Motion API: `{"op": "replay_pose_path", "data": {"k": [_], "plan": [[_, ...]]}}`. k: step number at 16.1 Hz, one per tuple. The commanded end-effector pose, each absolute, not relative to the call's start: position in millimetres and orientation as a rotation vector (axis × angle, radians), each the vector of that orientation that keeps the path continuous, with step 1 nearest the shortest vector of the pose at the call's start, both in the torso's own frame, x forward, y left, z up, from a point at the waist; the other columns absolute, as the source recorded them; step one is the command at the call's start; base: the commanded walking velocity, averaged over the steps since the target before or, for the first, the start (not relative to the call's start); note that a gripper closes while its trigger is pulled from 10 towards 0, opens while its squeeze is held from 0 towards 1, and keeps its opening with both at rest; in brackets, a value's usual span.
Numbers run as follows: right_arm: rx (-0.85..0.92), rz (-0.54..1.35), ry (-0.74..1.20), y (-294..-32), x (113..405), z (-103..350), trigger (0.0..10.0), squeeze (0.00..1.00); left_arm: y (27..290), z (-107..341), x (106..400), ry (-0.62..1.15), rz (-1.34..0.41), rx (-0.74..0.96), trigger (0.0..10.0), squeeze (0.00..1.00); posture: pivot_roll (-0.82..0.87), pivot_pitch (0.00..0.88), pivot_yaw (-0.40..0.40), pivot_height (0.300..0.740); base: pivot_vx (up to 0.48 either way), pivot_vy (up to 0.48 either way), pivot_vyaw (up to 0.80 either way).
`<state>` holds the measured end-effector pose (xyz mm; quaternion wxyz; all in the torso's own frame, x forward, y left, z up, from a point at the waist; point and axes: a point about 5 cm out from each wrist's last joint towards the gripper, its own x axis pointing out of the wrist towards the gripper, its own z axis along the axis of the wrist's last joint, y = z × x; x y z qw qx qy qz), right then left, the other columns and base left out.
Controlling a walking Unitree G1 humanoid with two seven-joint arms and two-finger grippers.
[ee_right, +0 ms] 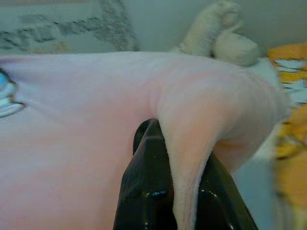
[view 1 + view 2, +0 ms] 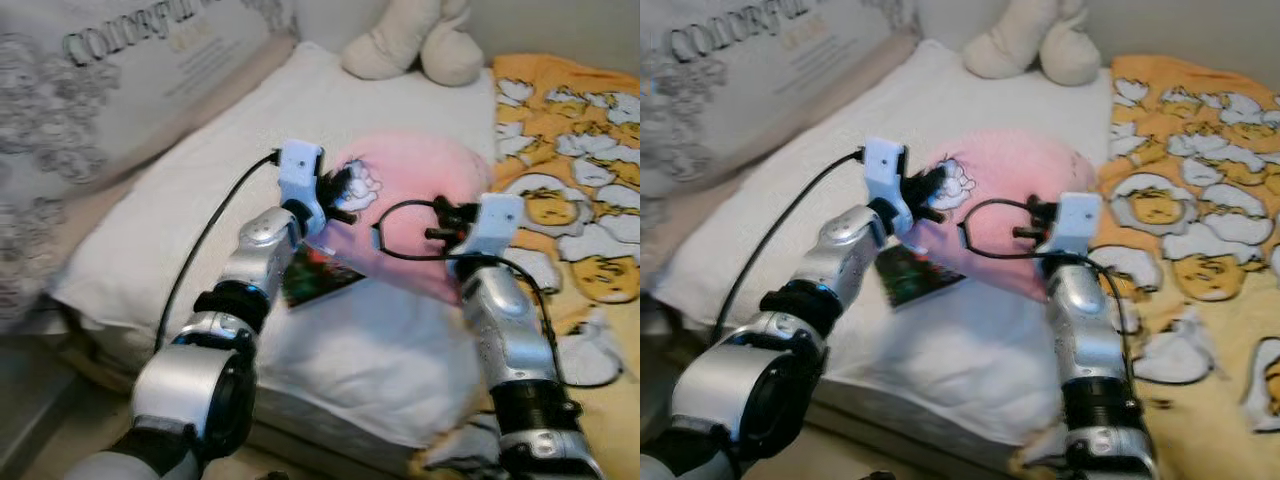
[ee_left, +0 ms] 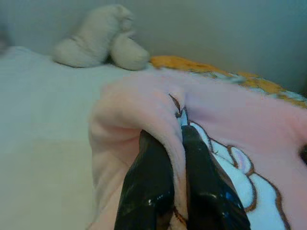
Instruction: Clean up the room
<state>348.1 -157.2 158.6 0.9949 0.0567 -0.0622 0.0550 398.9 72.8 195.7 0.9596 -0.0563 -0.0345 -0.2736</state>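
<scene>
A pink fleece blanket [image 2: 415, 190] with a white cartoon print [image 2: 362, 185] is held up over the white bed between my two arms. My left gripper [image 2: 345, 192] is shut on the blanket's left edge, and the left wrist view shows a fold of pink fabric [image 3: 168, 124] pinched between the black fingers [image 3: 148, 191]. My right gripper [image 2: 445, 222] is shut on the blanket's right side, with a pink fold [image 1: 189, 158] clamped between its fingers [image 1: 146, 182]. A small dark, colourful packet [image 2: 318, 277] lies on the bed under the blanket's lower edge.
A cream plush toy [image 2: 415, 40] sits at the head of the white bed [image 2: 200, 200]. A yellow patterned blanket [image 2: 570, 200] covers the right side. A large printed pillow [image 2: 90, 100] leans at the left. Black cables [image 2: 205, 235] run along both arms.
</scene>
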Motion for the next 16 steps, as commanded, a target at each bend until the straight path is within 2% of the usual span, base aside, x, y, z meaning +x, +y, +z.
{"op": "replay_pose_path", "data": {"k": [1, 8, 9, 14, 16], "plan": [[0.088, 0.043, -0.149, -172.7, 345.1, 163.5, 10.0, 0.0, 84.6, 211.5, 402.6, -0.159, -0.486, -0.154, 10.0, 0.0, 0.05, 0.0, 0.042, 0.74, 0.0, 0.48, 0.0], [0.036, 0.079, -0.118, -167.6, 345.1, 158.2, 10.0, 0.0, 83.4, 204.4, 402.0, -0.126, -0.491, -0.159, 10.0, 0.0, 0.05, 0.0, 0.036, 0.74, 0.0, 0.48, 0.0], [-0.013, 0.089, -0.104, -166.8, 345.0, 156.4, 10.0, 0.0, 84.0, 203.6, 402.3, -0.122, -0.48, -0.171, 10.0, 0.0, 0.05, 0.0, 0.034, 0.74, 0.0, 0.48, 0.0], [0.008, 0.086, -0.075, -170.5, 345.4, 151.7, 10.0, 0.0, 92.4, 197.4, 403.7, -0.103, -0.383, -0.175, 10.0, 0.0, 0.05, 0.0, 0.031, 0.74, 0.0, 0.48, 0.0], [0.003, 0.095, -0.063, -170.3, 346.1, 149.8, 10.0, 0.0, 95.8, 196.6, 404.3, -0.105, -0.326, -0.226, 10.0, 0.0, 0.06, 0.0, 0.027, 0.74, 0.0, 0.0, 0.0]]}}
